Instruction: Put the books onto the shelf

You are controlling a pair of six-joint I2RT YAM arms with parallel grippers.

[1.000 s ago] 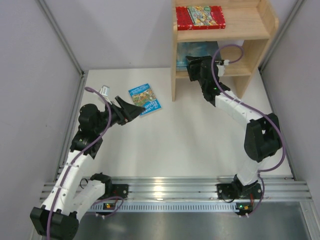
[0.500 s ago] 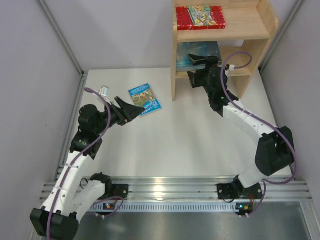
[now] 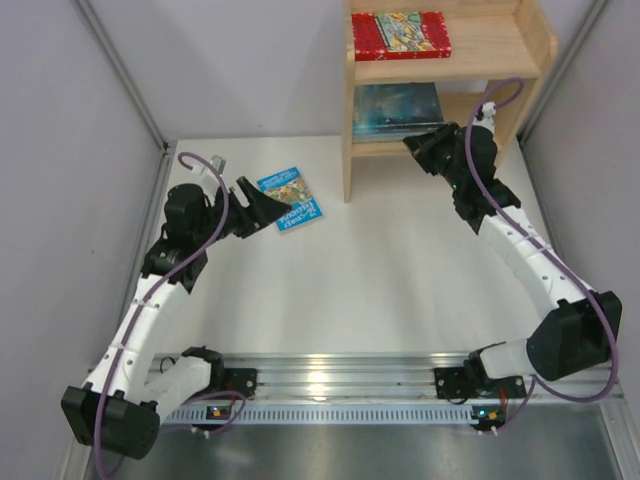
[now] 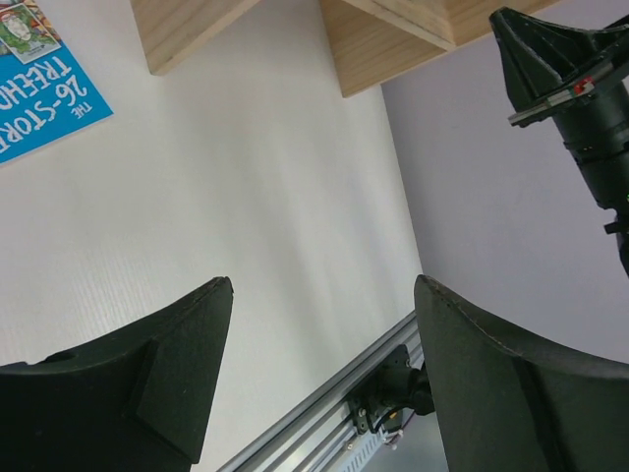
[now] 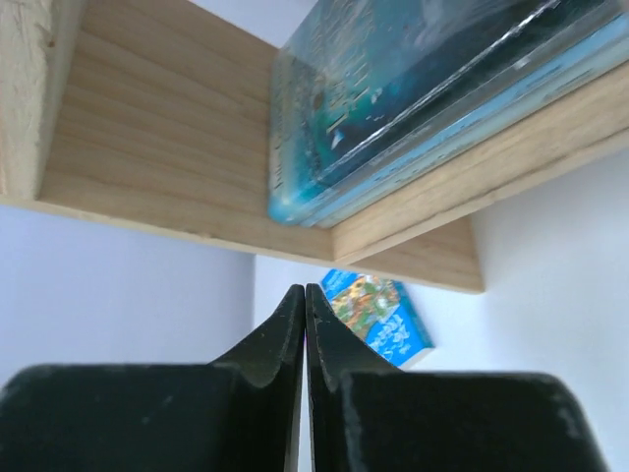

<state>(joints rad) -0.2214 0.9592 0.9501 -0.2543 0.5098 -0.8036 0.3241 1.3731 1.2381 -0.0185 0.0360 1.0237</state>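
Note:
The light wooden shelf [image 3: 520,45] stands at the back. A red book [image 3: 400,33] lies on its top tier, and a dark teal book [image 3: 398,108] tops a small stack [image 5: 393,108] on the lower tier. A bright blue book [image 3: 290,199] lies flat on the table left of the shelf, also visible as the blue book [image 4: 39,98] and blue book [image 5: 378,315] in the wrist views. My left gripper [image 3: 262,208] hovers open at that book's left edge, its jaws [image 4: 322,285] empty. My right gripper [image 3: 415,143] is shut and empty just in front of the lower tier, fingertips [image 5: 300,292] pressed together.
Grey walls close in the white table [image 3: 380,280] on the left, right and back. A metal rail [image 3: 340,375] runs along the near edge by the arm bases. The shelf's side panels [image 3: 349,160] reach down to the table.
My right gripper has drawn back out of the lower tier to the right and closed, leaving the teal book there. My left gripper has edged slightly toward the blue book.

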